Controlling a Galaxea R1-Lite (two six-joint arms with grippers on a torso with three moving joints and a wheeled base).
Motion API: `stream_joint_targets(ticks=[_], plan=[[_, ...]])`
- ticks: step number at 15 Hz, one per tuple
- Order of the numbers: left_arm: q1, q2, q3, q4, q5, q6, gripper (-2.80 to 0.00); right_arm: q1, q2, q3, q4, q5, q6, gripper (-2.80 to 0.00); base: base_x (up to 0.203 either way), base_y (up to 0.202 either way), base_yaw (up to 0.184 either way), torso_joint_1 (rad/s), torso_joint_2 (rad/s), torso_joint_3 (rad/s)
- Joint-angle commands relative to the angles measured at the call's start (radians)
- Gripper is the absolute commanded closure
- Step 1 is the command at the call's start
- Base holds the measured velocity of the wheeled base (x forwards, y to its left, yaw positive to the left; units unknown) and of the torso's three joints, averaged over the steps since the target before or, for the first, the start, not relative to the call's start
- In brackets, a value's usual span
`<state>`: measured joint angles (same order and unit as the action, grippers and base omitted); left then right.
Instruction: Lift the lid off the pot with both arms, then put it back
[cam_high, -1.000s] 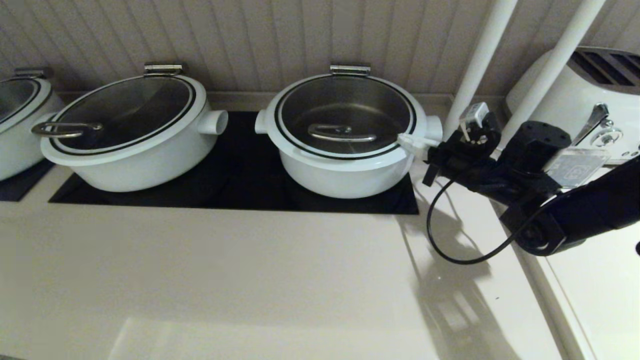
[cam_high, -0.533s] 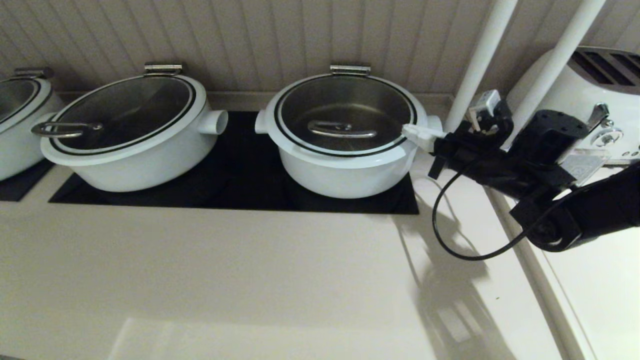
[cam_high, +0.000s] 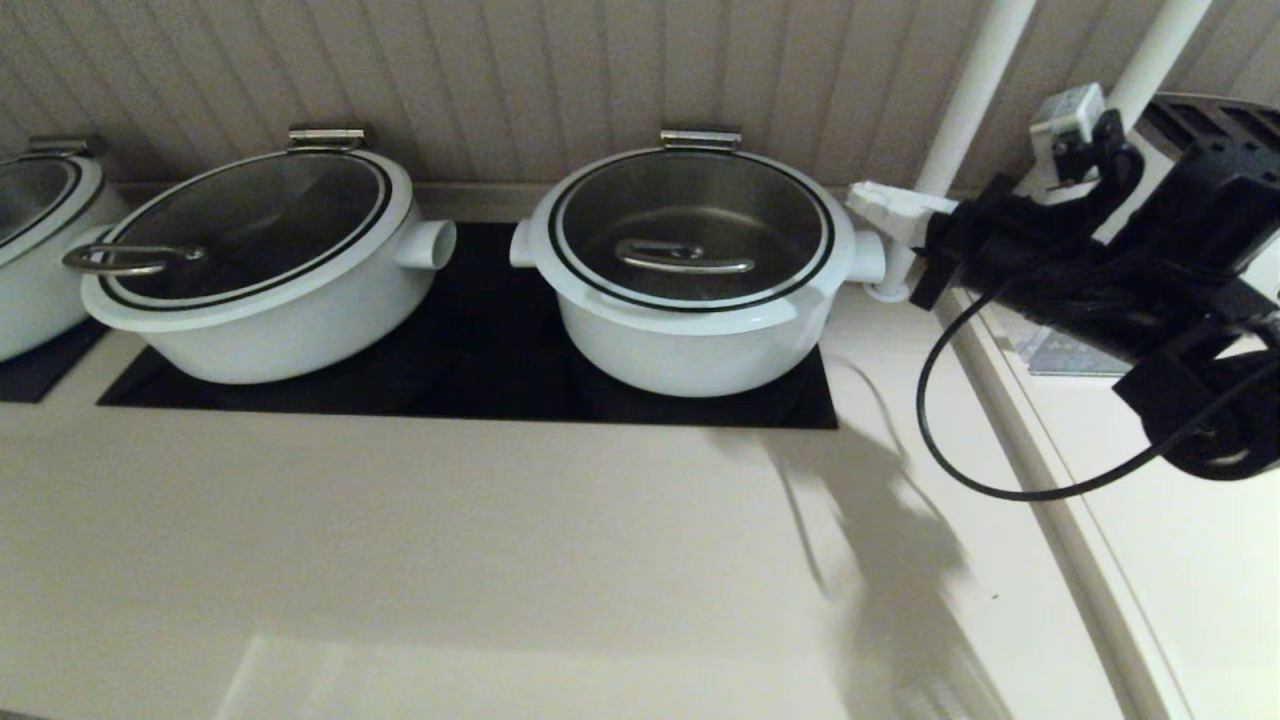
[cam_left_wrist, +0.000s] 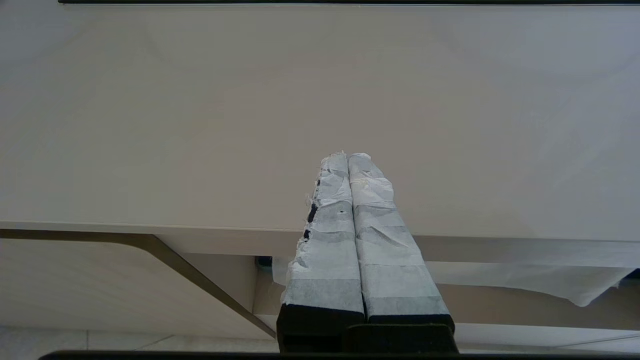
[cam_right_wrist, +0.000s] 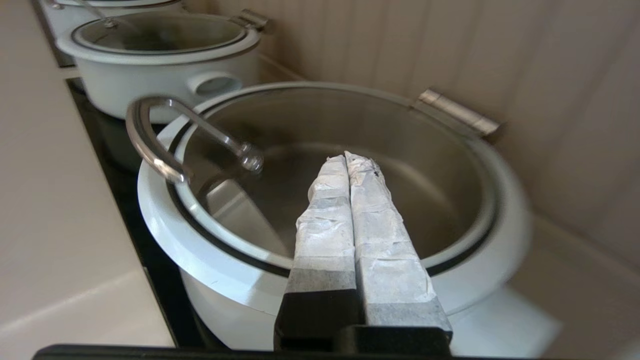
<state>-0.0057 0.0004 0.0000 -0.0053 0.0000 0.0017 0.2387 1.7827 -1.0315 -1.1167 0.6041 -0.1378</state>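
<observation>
The round white pot (cam_high: 690, 345) stands on the black hob (cam_high: 480, 370), middle of the counter. Its glass lid (cam_high: 690, 225), white rim, thin black ring, steel bar handle (cam_high: 685, 260), steel hinge (cam_high: 700, 138), lies flat and closed on it. My right gripper (cam_high: 860, 197) is shut and empty, raised to the right of the pot, above its right side handle (cam_high: 868, 257), apart from the lid. In the right wrist view the shut fingers (cam_right_wrist: 350, 165) point over the lid (cam_right_wrist: 280, 125) and handle (cam_right_wrist: 160, 135). My left gripper (cam_left_wrist: 348, 157) is shut, parked over the counter's front edge, outside the head view.
A wider white pot (cam_high: 260, 300) with a loop-handled lid stands to the left, a third pot (cam_high: 40, 250) at the far left. Two white poles (cam_high: 960, 120) rise behind my right arm, with a white appliance (cam_high: 1190, 130) at the far right. A ribbed wall runs behind.
My right gripper has pulled away from the lid's right rim, rising and moving right and back. The lid has stayed closed on the pot.
</observation>
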Motion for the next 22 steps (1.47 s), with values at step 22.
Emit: stream_joint_targets(ticks=[22], plan=[[0.0, 0.001, 0.0, -0.001, 0.001, 0.0, 0.0, -0.315, -1.356, 1.026, 0.784, -0.443, -0.153, 0.0, 0.0, 0.0, 0.0, 0.0, 0.0, 0.0]])
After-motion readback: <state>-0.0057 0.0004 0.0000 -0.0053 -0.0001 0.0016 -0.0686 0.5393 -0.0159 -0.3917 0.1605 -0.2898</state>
